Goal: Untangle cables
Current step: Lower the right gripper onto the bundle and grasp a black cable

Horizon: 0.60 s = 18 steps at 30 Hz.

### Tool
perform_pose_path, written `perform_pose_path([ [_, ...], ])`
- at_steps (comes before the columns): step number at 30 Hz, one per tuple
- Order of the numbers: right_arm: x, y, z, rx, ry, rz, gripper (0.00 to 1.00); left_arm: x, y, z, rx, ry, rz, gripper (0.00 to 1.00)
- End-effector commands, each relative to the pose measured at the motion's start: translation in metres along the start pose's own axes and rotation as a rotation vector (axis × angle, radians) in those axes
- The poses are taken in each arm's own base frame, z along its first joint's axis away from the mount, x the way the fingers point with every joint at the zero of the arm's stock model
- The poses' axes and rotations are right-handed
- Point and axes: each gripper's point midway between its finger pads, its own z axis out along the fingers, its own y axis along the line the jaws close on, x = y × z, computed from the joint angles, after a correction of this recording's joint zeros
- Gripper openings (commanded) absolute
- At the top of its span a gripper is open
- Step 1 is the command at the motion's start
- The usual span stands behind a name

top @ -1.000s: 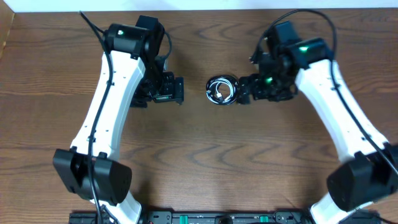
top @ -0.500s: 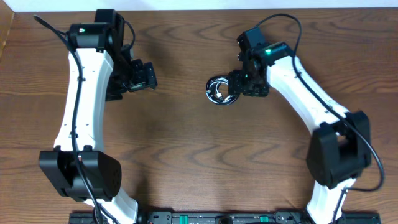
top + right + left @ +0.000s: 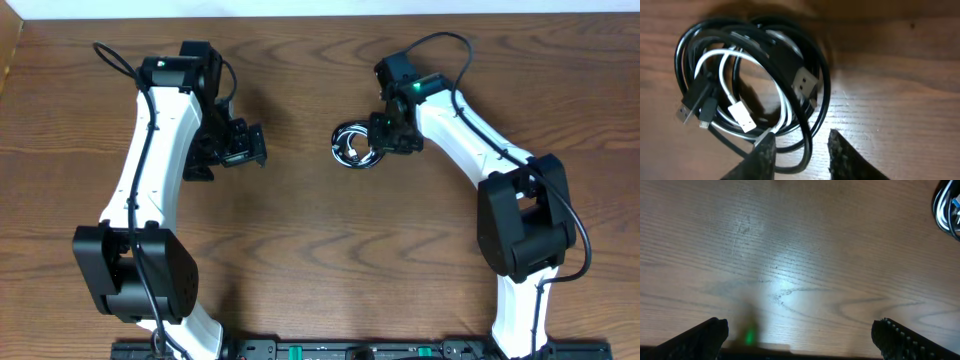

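Worktop (image 3: 320, 260): brown wood grain fills the overhead view; two white-and-black arms are seen reaching in from 6 o'clock.
Cables (image 3: 771, 56): all are bunched in one small round coil, laid flat just off the centre of the overhead view toward 12 o'clock. Black loops are wound around a white cord (image 3: 742, 117), with small plug ends gathered inside the ring.
Right pincer (image 3: 800, 155): set at 3 o'clock of the coil, right at its rim. The jaws are parted by a narrow gap. One outer black loop is seen passing between them, and the gap is wider than the cord.
Left pincer (image 3: 800, 342): held at 9 o'clock of the coil, well apart from it. The jaws are spread wide over bare wood.
Left wrist view: only an edge of the coil is caught, at 2 o'clock.
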Motion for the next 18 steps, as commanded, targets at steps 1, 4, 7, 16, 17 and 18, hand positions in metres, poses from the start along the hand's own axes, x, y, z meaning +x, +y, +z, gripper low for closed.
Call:
perform_pose_path([
  [1, -0.006, -0.010, 0.001, 0.026, -0.015, 0.020, 0.22, 0.002, -0.003, 0.003, 0.019, 0.014, -0.015, 0.98],
  [4, -0.009, -0.014, 0.001, 0.026, -0.019, 0.026, 0.18, -0.001, -0.011, 0.002, 0.067, 0.006, -0.011, 0.98],
  [7, -0.010, -0.017, 0.000, 0.027, -0.020, 0.026, 0.20, -0.006, -0.016, 0.002, 0.092, -0.014, -0.006, 0.98],
  [16, -0.009, -0.005, 0.004, 0.015, -0.029, -0.001, 0.24, -0.011, -0.017, 0.002, 0.097, -0.033, -0.003, 0.98],
  [17, -0.008, -0.003, 0.005, 0.014, -0.031, -0.005, 0.25, -0.011, -0.017, 0.002, 0.098, -0.035, -0.002, 0.98],
  [18, -0.007, 0.000, 0.005, 0.014, -0.033, -0.011, 0.26, -0.012, -0.018, 0.002, 0.099, -0.038, -0.002, 0.98],
])
